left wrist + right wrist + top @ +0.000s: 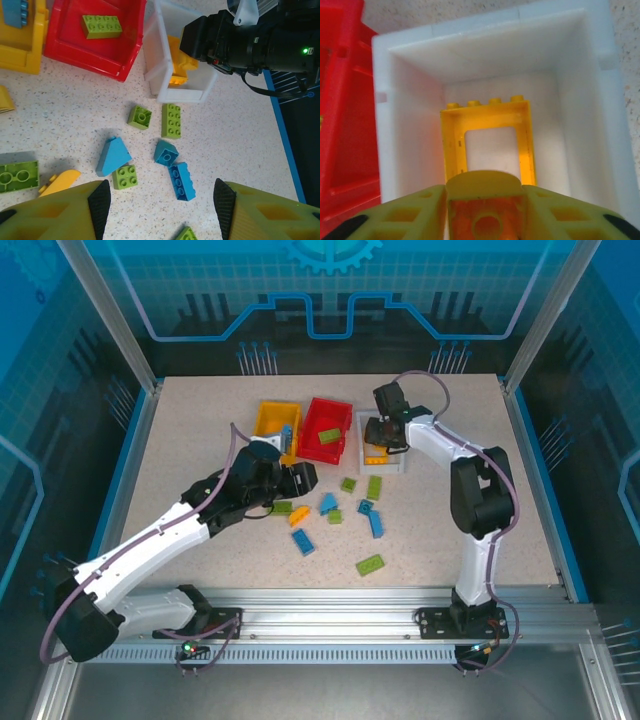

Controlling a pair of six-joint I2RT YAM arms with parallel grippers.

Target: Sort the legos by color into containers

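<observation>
"Jaws on the right gripper [484, 222] are closed on a yellow-orange rounded piece [485, 186], held over the white bin [485, 25]; straight below them lies one yellow frame brick [490, 145]. Those of the left gripper [162, 210] are spread wide and empty above the loose legos [171, 120]."

"How far along would the sort be?"

"Early, by the look of it. Left of the right jaws, the red bin [100, 62] has one green brick [101, 26]; further left, the yellow bin [20, 55] has one blue brick [15, 12]. Under and ahead of the left jaws, the counter [240, 150] bears five green, four blue and two yellow-orange pieces [60, 181]."

"So three bins, three bricks placed, one in hand, about ten to go."
</observation>
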